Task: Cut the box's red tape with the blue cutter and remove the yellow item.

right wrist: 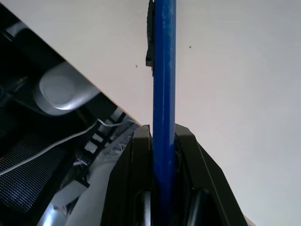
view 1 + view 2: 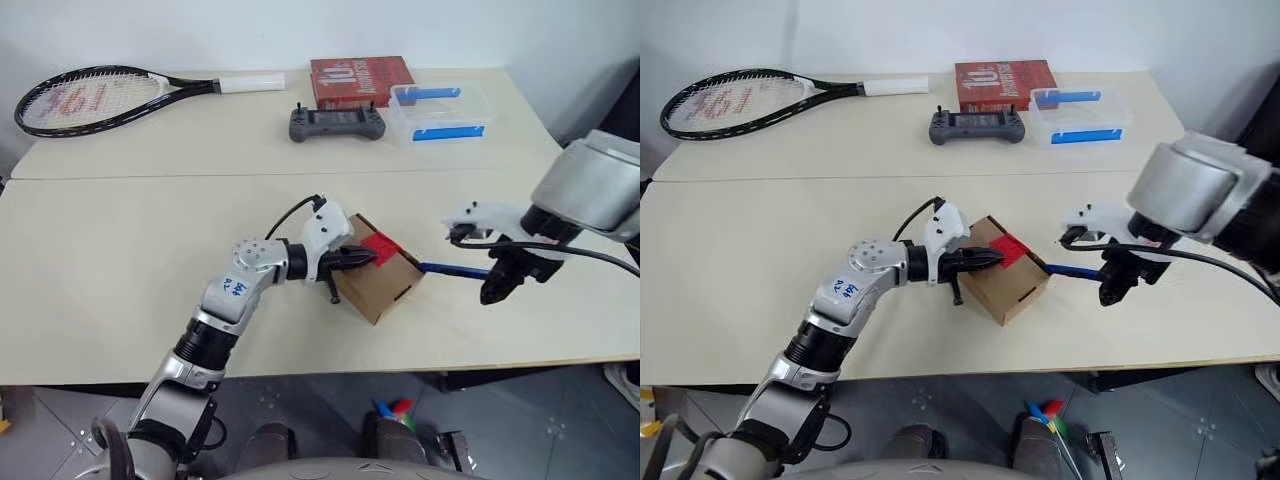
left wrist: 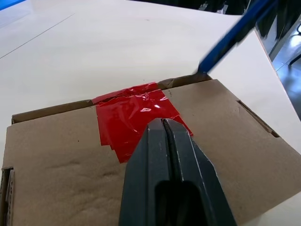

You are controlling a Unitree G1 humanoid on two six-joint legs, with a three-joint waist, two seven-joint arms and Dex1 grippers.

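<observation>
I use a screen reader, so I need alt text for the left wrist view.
The left gripper, shut, rests on the red tape across the flap seam of the brown box. The blue cutter reaches in from beyond, its tip at the box's far edge, over the pale table.

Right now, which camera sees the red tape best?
The left wrist view. There the red tape is big and close, wrinkled, lying across the box flap seam, with the shut left gripper resting on it. The left and right eye views show it just as a small red patch on the box top. The right wrist view looks along the blue cutter instead.
</observation>
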